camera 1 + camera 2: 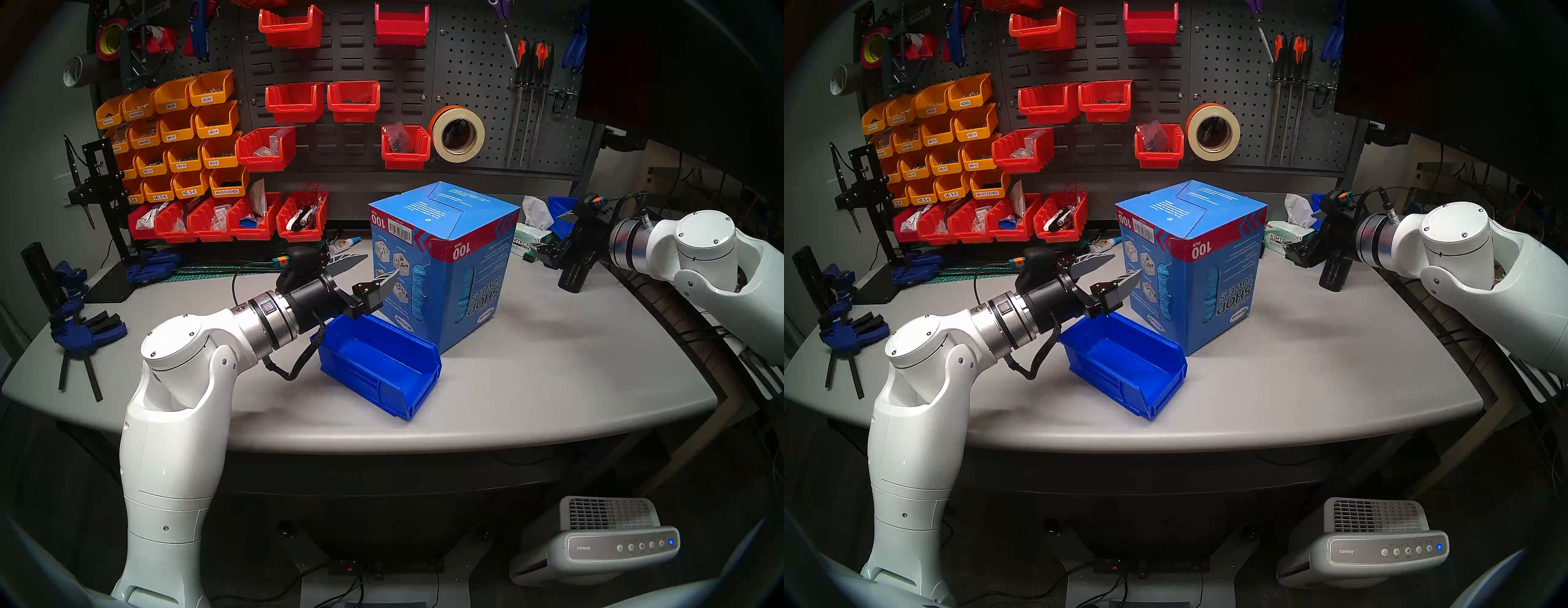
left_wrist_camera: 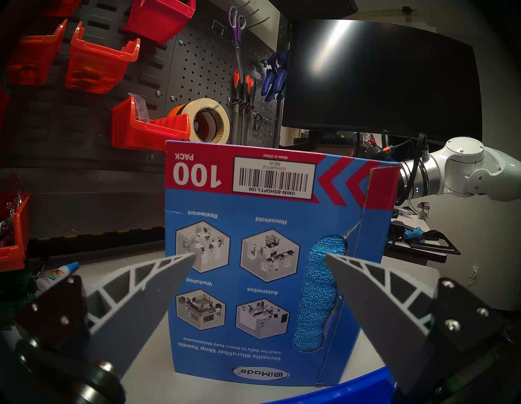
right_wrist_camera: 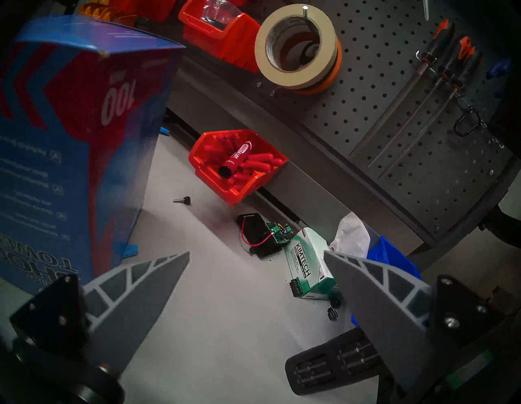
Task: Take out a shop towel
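"SHOP TOWELS", "100 PACK" on blue carton, "KIMTECH" on green-and-white box, "coway" on air purifier

Blue bin crowds carton front-left; table right of carton clear.

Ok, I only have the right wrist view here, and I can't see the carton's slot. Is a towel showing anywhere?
Observer: Yes. A towel fills a slot at the carton's corner, seen from the left wrist.
Operator: And the left gripper?
Observer: The left gripper is open and empty, facing that side of the carton.
Operator: Anything below it?
Observer: An empty blue bin sits right by the carton's near corner.
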You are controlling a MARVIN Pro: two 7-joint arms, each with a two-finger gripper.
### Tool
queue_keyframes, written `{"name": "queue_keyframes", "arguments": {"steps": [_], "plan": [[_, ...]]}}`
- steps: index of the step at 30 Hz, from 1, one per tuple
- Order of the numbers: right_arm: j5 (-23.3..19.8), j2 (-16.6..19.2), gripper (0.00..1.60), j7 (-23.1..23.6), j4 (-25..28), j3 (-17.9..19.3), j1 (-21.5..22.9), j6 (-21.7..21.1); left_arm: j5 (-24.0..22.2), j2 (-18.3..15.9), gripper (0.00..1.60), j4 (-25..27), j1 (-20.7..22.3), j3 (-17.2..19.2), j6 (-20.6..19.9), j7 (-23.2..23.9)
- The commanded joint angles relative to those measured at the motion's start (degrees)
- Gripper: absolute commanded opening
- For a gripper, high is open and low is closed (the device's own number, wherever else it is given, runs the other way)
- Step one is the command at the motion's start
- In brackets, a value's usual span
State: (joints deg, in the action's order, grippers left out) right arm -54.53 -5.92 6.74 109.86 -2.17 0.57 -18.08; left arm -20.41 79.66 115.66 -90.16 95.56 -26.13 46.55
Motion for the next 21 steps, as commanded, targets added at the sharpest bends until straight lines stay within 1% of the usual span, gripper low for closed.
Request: {"name": "queue_keyframes", "arguments": {"steps": [1,2,4,5,6,10,12,13,15,17,20,21], "plan": [[5.2,0.1,1.6,7.6,0.7,3.0,3.9,3.6,-0.9,0.8,1.6,2.3,0.1,0.4,0.2,0.1],[5.7,0.1,1.6,7.7,0.9,3.0,3.9,4.0,-0.9,0.8,1.6,2.4,0.0,0.5,0.2,0.1],[7.3,0.1,1.6,11.4,0.6,3.2,4.3,5.4,-0.8,0.9,1.6,2.7,-0.2,0.6,0.2,0.1],[7.8,0.1,1.6,11.8,0.6,3.3,4.4,5.8,-0.8,1.0,1.6,2.8,-0.2,0.6,0.2,0.1],[8.7,0.1,1.6,14.0,0.2,3.4,4.6,6.6,-0.8,1.0,1.6,3.0,-0.3,0.7,0.2,0.1],[11.1,0.1,1.6,18.0,-0.9,3.6,5.1,9.2,-0.9,1.2,1.6,3.6,-0.6,1.3,0.1,0.1],[12.3,0.1,1.6,21.6,-2.1,3.8,5.4,10.8,-0.9,1.3,1.6,3.9,-0.7,1.5,0.0,0.1],[12.7,0.1,1.6,21.3,-2.2,3.7,5.4,11.4,-0.9,1.3,1.6,4.0,-0.8,1.6,0.0,0.1],[13.9,-0.3,1.6,24.9,-3.7,3.9,5.8,13.1,-1.0,1.5,1.6,4.2,-1.0,1.8,-0.2,0.1],[14.3,-0.6,1.6,25.0,-4.1,3.8,5.7,13.9,-1.0,1.5,1.6,4.3,-1.1,1.9,-0.3,0.1],[15.9,-2.0,1.6,31.8,-7.1,4.1,6.3,17.8,-0.9,1.6,1.6,4.7,-1.6,2.2,-0.6,0.1],[16.1,-2.3,1.6,31.7,-7.4,4.0,6.3,18.4,-0.9,1.7,1.6,4.8,-1.7,2.2,-0.7,0.1]]}}
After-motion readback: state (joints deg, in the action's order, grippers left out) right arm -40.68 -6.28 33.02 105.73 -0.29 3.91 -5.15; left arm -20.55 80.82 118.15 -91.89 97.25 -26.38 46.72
